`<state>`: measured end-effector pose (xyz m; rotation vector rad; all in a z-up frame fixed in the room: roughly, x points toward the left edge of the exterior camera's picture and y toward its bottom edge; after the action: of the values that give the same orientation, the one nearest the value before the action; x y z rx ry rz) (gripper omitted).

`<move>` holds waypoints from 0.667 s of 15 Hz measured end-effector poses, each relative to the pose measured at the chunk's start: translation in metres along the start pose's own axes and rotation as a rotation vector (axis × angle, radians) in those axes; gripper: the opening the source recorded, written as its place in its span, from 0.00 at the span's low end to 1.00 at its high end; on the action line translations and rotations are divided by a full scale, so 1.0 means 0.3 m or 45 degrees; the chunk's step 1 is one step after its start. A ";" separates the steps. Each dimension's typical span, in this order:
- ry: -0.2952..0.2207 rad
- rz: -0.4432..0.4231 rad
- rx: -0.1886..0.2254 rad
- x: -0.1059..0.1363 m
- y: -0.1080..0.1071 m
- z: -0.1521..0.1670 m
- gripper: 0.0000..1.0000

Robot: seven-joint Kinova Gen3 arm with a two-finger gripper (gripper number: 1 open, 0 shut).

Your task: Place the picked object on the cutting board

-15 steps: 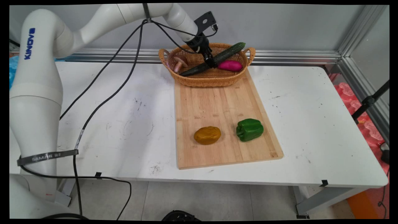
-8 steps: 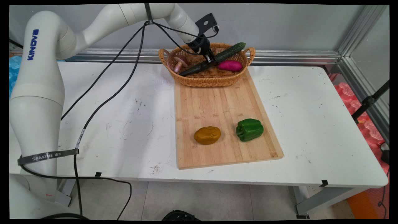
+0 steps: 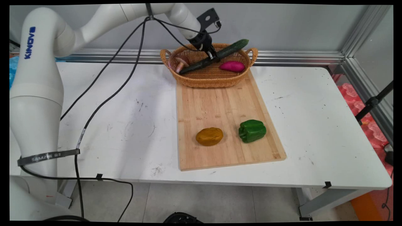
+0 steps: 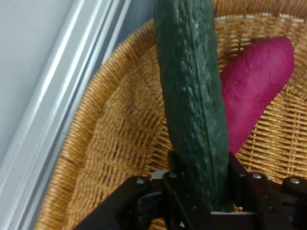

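The claw (image 3: 212, 56) is clamped around a long cucumber (image 3: 213, 56) near its middle, above the wicker basket (image 3: 213, 80). A purple sweet potato (image 3: 232, 66) lies below it. Risk: the cucumber may pivot in the 2 fingers, snagging the rim.

Main view looks down across the table (image 3: 314, 125); hand view closes on the basket (image 3: 210, 78).
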<state>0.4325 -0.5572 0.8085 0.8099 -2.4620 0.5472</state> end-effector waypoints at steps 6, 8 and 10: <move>0.010 -0.018 0.040 0.072 0.012 -0.113 0.00; 0.030 -0.024 0.044 0.127 0.028 -0.165 0.00; 0.061 -0.031 0.040 0.202 0.055 -0.218 0.00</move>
<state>0.4003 -0.5383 0.8910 0.8287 -2.4019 0.5913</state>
